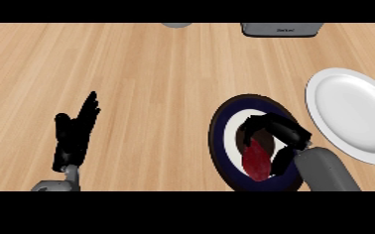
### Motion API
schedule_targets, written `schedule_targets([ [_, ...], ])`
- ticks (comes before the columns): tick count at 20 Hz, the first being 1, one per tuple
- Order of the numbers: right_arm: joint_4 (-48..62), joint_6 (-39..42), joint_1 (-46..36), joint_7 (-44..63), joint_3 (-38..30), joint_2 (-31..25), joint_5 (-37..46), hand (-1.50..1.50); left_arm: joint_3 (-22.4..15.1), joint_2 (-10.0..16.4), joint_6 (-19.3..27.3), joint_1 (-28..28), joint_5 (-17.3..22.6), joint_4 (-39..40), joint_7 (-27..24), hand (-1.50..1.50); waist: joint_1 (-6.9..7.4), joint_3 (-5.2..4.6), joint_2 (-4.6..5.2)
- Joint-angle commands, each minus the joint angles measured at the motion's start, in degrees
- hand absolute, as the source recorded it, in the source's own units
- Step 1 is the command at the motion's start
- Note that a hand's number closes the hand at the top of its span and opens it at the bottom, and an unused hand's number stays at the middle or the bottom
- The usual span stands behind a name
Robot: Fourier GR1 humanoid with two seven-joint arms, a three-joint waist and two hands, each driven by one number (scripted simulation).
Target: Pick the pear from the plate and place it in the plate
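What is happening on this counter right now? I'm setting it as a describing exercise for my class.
The robot's right hand is over the dark-rimmed plate, its fingers curled round the red pear, which lies on that plate. The white plate just to its right holds nothing. The left hand rests open at the view's left, away from both plates.

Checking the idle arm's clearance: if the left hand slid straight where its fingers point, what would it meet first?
Probably nothing: the left hand points away and slightly right over bare counter; the grey object at the far edge looks right of that line.
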Motion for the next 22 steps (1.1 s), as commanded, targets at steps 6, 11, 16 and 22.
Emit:
schedule_targets([
  [6,-3.14,-10.38,1.84,8.62,-4.48,-2.79,5.55,1.5,0.46,-0.93,-0.21,1.87,-0.74,0.32,-1.86,0.0,-0.61,0.0,-0.09],
  [11,-12.41,-17.33,4.35,20.15,-6.78,-5.61,11.5,1.5,0.74,-0.51,-0.35,0.34,-0.76,0.6,0.1,0.0,-1.68,-0.08,-0.4],
  [16,-26.14,-17.67,12.22,18.96,-11.52,-8.59,8.02,1.5,1.19,-0.75,-0.3,1.28,-0.61,-1.9,0.47,0.0,-1.01,0.02,-0.19],
  [22,-35.83,-22.65,11.23,24.32,-21.01,-5.4,2.43,1.5,1.54,0.19,-0.41,-0.15,-1.31,-1.72,1.13,0.0,-1.13,0.06,-0.19],
])
